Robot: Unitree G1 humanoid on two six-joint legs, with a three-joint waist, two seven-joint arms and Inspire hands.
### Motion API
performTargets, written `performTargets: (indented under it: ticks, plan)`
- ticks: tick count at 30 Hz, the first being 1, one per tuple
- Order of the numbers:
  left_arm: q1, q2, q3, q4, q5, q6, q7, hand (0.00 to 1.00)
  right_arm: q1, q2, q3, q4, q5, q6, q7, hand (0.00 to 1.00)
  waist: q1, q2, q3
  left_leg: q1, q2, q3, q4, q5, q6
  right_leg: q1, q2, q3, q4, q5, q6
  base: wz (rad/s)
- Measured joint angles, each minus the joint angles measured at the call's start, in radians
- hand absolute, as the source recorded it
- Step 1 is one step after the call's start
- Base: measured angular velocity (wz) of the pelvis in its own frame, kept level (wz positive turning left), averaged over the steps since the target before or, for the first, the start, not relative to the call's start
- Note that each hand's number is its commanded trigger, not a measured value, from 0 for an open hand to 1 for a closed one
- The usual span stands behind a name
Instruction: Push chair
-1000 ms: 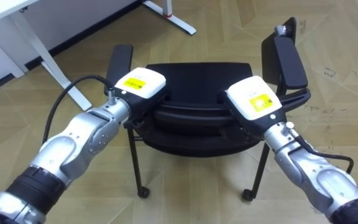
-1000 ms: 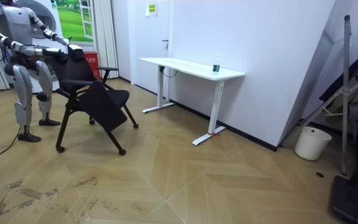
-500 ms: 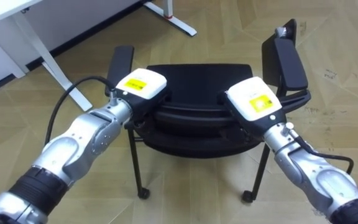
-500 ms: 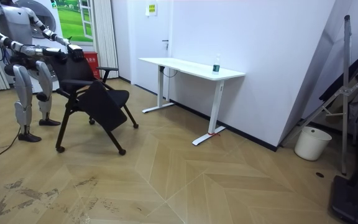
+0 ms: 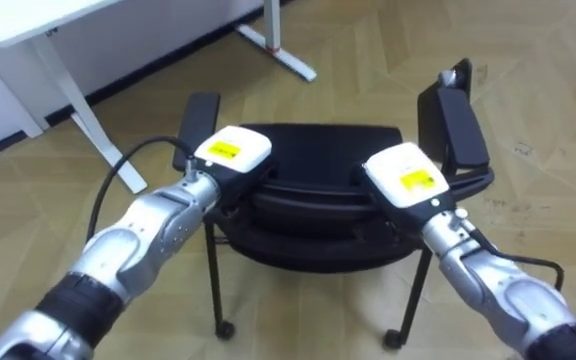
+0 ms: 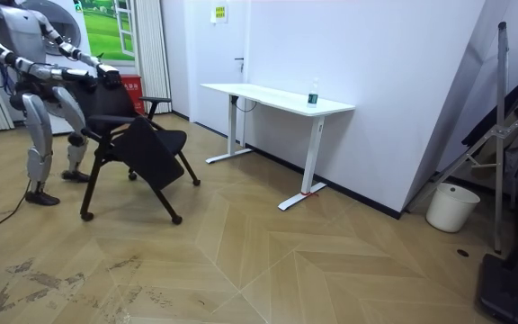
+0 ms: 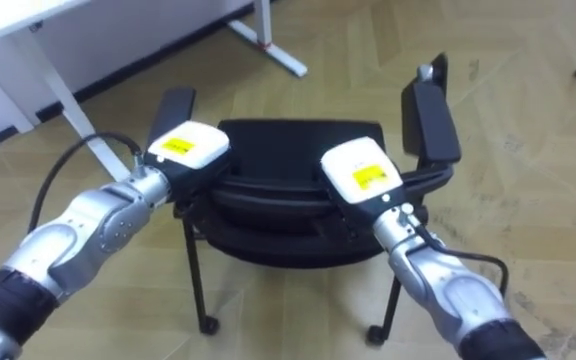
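A black office chair (image 5: 318,150) with two armrests and thin wheeled legs stands right in front of me, its seat facing away. My left hand (image 5: 233,152) rests on the left part of the backrest's top edge. My right hand (image 5: 403,175) rests on the right part. Both show their white backs with yellow labels. In the room view I stand behind the chair (image 6: 142,144) at the room view's left, arms stretched forward to the backrest.
A white desk (image 6: 277,97) with a small bottle (image 6: 313,93) stands by the wall beyond the chair; its leg and foot (image 5: 278,50) lie ahead on the left. Wooden floor spreads to the right. A white bucket (image 6: 445,207) sits far off.
In the room view I have taken a step towards the chair with one leg. The eye view has shifted slightly. Both hands stay on the backrest, and the chair looks unmoved.
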Motion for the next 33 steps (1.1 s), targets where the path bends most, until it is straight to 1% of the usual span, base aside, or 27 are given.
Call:
performTargets:
  ticks: [1, 2, 3, 4, 5, 6, 7, 8, 10, 11, 13, 14, 16, 18, 21, 22, 23, 24, 25, 26, 27, 28, 29, 30, 31, 32, 33]
  plan:
    - [-0.033, -0.001, 0.0, 0.001, 0.0, 0.001, 0.0, 1.0, -0.027, -0.013, -0.001, 0.003, 0.021, 0.001, 0.001, 1.0, -0.006, 0.005, 0.003, -0.066, -0.011, 0.001, -0.045, 0.111, 0.033, -0.019, 0.001, 0.005, 0.041, -0.077, 0.011, 0.0]
    - [-0.039, -0.006, 0.002, 0.014, 0.001, 0.004, 0.005, 1.0, -0.04, -0.001, 0.001, 0.019, 0.025, 0.009, 0.004, 1.0, -0.004, -0.008, 0.0001, -0.073, -0.009, 0.015, -0.008, 0.093, 0.029, -0.028, -0.008, 0.005, 0.066, -0.123, 0.019, 0.0]
    - [-0.057, -0.029, 0.001, 0.051, 0.0, 0.013, 0.018, 1.0, -0.056, 0.003, 0.001, 0.042, 0.026, 0.015, 0.009, 1.0, -0.006, 0.008, 0.0078, -0.083, -0.012, 0.017, 0.018, 0.075, 0.045, -0.032, -0.009, -0.004, 0.091, -0.128, 0.029, -0.05]
    - [-0.069, -0.031, 0.001, 0.067, -0.003, 0.008, 0.019, 1.0, -0.063, 0.002, 0.0, 0.043, 0.022, 0.016, 0.009, 1.0, -0.002, 0.008, 0.0076, -0.088, -0.011, 0.024, 0.033, 0.063, 0.051, -0.045, -0.013, -0.003, 0.094, -0.134, 0.037, 0.03]
    - [-0.069, -0.031, 0.001, 0.067, -0.007, 0.007, 0.019, 1.0, -0.063, 0.002, 0.0, 0.043, 0.02, 0.017, 0.006, 1.0, 0.0, 0.013, 0.0073, -0.089, -0.012, 0.026, 0.034, 0.059, 0.047, -0.049, -0.015, -0.003, 0.095, -0.134, 0.039, -0.14]
    - [-0.069, -0.031, 0.001, 0.068, -0.01, 0.006, 0.018, 1.0, -0.062, 0.0, 0.003, 0.039, 0.018, 0.02, -0.001, 1.0, 0.006, 0.017, 0.006, -0.09, -0.022, 0.028, 0.029, 0.059, 0.047, -0.057, -0.022, -0.002, 0.095, -0.141, 0.045, -0.22]
    - [-0.069, -0.028, 0.001, 0.067, -0.015, 0.0, 0.018, 1.0, -0.061, -0.005, 0.013, 0.035, 0.018, 0.029, -0.012, 1.0, 0.02, 0.016, 0.005, -0.088, -0.03, 0.035, 0.017, 0.061, 0.05, -0.069, -0.029, 0.009, 0.097, -0.14, 0.05, -0.24]
    - [-0.069, -0.027, 0.001, 0.067, -0.022, -0.001, 0.019, 1.0, -0.06, -0.007, 0.015, 0.034, 0.018, 0.031, -0.02, 1.0, 0.026, 0.016, 0.0049, -0.088, -0.031, 0.038, 0.012, 0.062, 0.05, -0.074, -0.03, 0.015, 0.096, -0.138, 0.052, -0.24]
    - [-0.07, -0.022, 0.001, 0.062, -0.029, -0.001, 0.022, 1.0, -0.061, -0.008, 0.022, 0.033, 0.018, 0.038, -0.038, 1.0, 0.031, 0.009, 0.0005, -0.087, -0.046, 0.041, -0.007, 0.07, 0.061, -0.084, -0.045, 0.021, 0.095, -0.127, 0.063, -0.1]
    - [-0.071, -0.021, 0.001, 0.062, -0.029, -0.004, 0.024, 1.0, -0.061, -0.008, 0.022, 0.034, 0.018, 0.038, -0.041, 1.0, 0.033, 0.009, 0.0001, -0.087, -0.045, 0.044, -0.005, 0.069, 0.062, -0.084, -0.046, 0.024, 0.093, -0.127, 0.064, -0.15]
    - [-0.075, -0.019, 0.002, 0.063, -0.029, -0.009, 0.024, 1.0, -0.062, -0.007, 0.022, 0.039, 0.009, 0.04, -0.057, 1.0, 0.06, 0.0, -0.0066, -0.085, -0.047, 0.074, -0.005, 0.062, 0.069, -0.1, -0.06, 0.051, 0.095, -0.117, 0.061, -0.31]
    - [-0.078, -0.019, 0.002, 0.063, -0.029, -0.008, 0.024, 1.0, -0.063, -0.007, 0.022, 0.039, 0.007, 0.042, -0.061, 1.0, 0.063, 0.0, -0.0066, -0.085, -0.048, 0.08, -0.003, 0.057, 0.072, -0.102, -0.06, 0.055, 0.095, -0.115, 0.063, -0.27]
    - [-0.087, -0.02, 0.002, 0.065, -0.03, -0.01, 0.029, 1.0, -0.071, -0.007, 0.025, 0.046, 0.006, 0.05, -0.08, 1.0, 0.083, -0.005, -0.0071, -0.083, -0.045, 0.11, 0.011, 0.032, 0.086, -0.118, -0.084, 0.048, 0.13, -0.11, 0.077, -0.31]
    - [-0.094, -0.02, 0.002, 0.074, -0.031, -0.01, 0.033, 1.0, -0.094, -0.006, 0.042, 0.071, 0.006, 0.051, -0.096, 1.0, 0.092, -0.005, -0.0065, -0.082, -0.046, 0.128, 0.032, 0.01, 0.094, -0.147, -0.11, 0.023, 0.21, -0.104, 0.08, -0.26]
    - [-0.098, -0.02, 0.002, 0.093, -0.039, -0.022, 0.041, 1.0, -0.105, 0.001, 0.059, 0.106, 0.007, 0.052, -0.127, 1.0, 0.092, 0.0, -0.0026, -0.073, -0.044, 0.131, 0.075, -0.036, 0.112, -0.181, -0.13, 0.016, 0.321, -0.076, 0.073, -0.06]
    - [-0.098, -0.02, 0.001, 0.098, -0.04, -0.029, 0.051, 1.0, -0.105, 0.002, 0.061, 0.11, 0.007, 0.055, -0.137, 1.0, 0.092, 0.009, 0.0039, -0.067, -0.041, 0.126, 0.083, -0.047, 0.116, -0.205, -0.13, 0.016, 0.363, -0.047, 0.056, -0.04]
    - [-0.099, -0.019, 0.001, 0.098, -0.04, -0.029, 0.056, 1.0, -0.106, 0.001, 0.061, 0.109, 0.005, 0.056, -0.143, 1.0, 0.091, 0.015, 0.0079, -0.067, -0.04, 0.119, 0.087, -0.052, 0.118, -0.217, -0.129, 0.017, 0.387, -0.028, 0.05, -0.11]
    - [-0.102, -0.013, 0.001, 0.098, -0.047, -0.034, 0.064, 1.0, -0.11, 0.002, 0.061, 0.109, -0.004, 0.059, -0.155, 1.0, 0.09, 0.025, 0.0153, -0.067, -0.045, 0.101, 0.091, -0.059, 0.123, -0.257, -0.128, 0.02, 0.444, 0.012, 0.029, -0.25]
    - [-0.104, -0.005, 0.001, 0.098, -0.05, -0.036, 0.075, 1.0, -0.116, 0.008, 0.063, 0.107, -0.007, 0.068, -0.158, 1.0, 0.093, 0.038, 0.0233, -0.066, -0.047, 0.072, 0.092, -0.064, 0.127, -0.301, -0.105, 0.031, 0.48, 0.015, 0.02, -0.33]
    - [-0.104, 0.001, 0.002, 0.097, -0.05, -0.037, 0.08, 1.0, -0.122, 0.013, 0.065, 0.107, -0.008, 0.073, -0.158, 1.0, 0.095, 0.044, 0.0275, -0.066, -0.048, 0.056, 0.091, -0.066, 0.126, -0.326, -0.084, 0.031, 0.482, 0.009, 0.022, -0.39]
    - [-0.105, 0.009, 0.002, 0.097, -0.05, -0.038, 0.089, 1.0, -0.128, 0.021, 0.067, 0.109, -0.013, 0.08, -0.158, 1.0, 0.101, 0.05, 0.0309, -0.066, -0.051, 0.026, 0.088, -0.066, 0.126, -0.37, -0.048, 0.025, 0.46, 0.003, 0.027, -0.14]
    - [-0.106, 0.016, 0.002, 0.099, -0.05, -0.041, 0.096, 1.0, -0.127, 0.03, 0.069, 0.11, -0.013, 0.085, -0.158, 1.0, 0.091, 0.049, 0.0309, -0.063, -0.069, -0.014, 0.087, -0.066, 0.125, -0.398, -0.016, 0.011, 0.401, 0.003, 0.026, 0.08]
    - [-0.105, 0.016, 0.001, 0.104, -0.05, -0.044, 0.098, 1.0, -0.124, 0.032, 0.069, 0.11, -0.013, 0.085, -0.158, 1.0, 0.081, 0.047, 0.0308, -0.059, -0.078, -0.03, 0.087, -0.067, 0.124, -0.403, -0.005, 0.001, 0.358, 0.005, 0.024, 0.59]
    - [-0.105, 0.015, -0.001, 0.111, -0.051, -0.048, 0.1, 1.0, -0.119, 0.035, 0.069, 0.109, -0.011, 0.086, -0.158, 1.0, 0.055, 0.038, 0.0317, -0.049, -0.099, -0.058, 0.087, -0.069, 0.123, -0.411, 0.004, -0.01, 0.264, 0.014, 0.012, 0.85]
    - [-0.104, 0.014, -0.01, 0.112, -0.05, -0.045, 0.1, 1.0, -0.107, 0.037, 0.069, 0.108, -0.011, 0.089, -0.159, 1.0, 0.033, 0.026, 0.0317, -0.034, -0.115, -0.078, 0.088, -0.078, 0.12, -0.415, 0.014, -0.007, 0.172, 0.033, -0.003, 0.88]
    - [-0.103, 0.014, -0.015, 0.112, -0.05, -0.044, 0.1, 1.0, -0.101, 0.038, 0.069, 0.107, -0.011, 0.09, -0.163, 1.0, 0.022, 0.018, 0.0313, -0.027, -0.118, -0.08, 0.09, -0.086, 0.118, -0.415, 0.019, 0.001, 0.131, 0.045, -0.007, 0.74]
    - [-0.102, 0.013, -0.025, 0.112, -0.05, -0.044, 0.097, 1.0, -0.085, 0.037, 0.067, 0.103, -0.01, 0.091, -0.169, 1.0, 0.016, 0.007, 0.0252, -0.023, -0.118, -0.079, 0.095, -0.103, 0.109, -0.417, 0.026, 0.01, 0.076, 0.063, -0.021, 0.57]
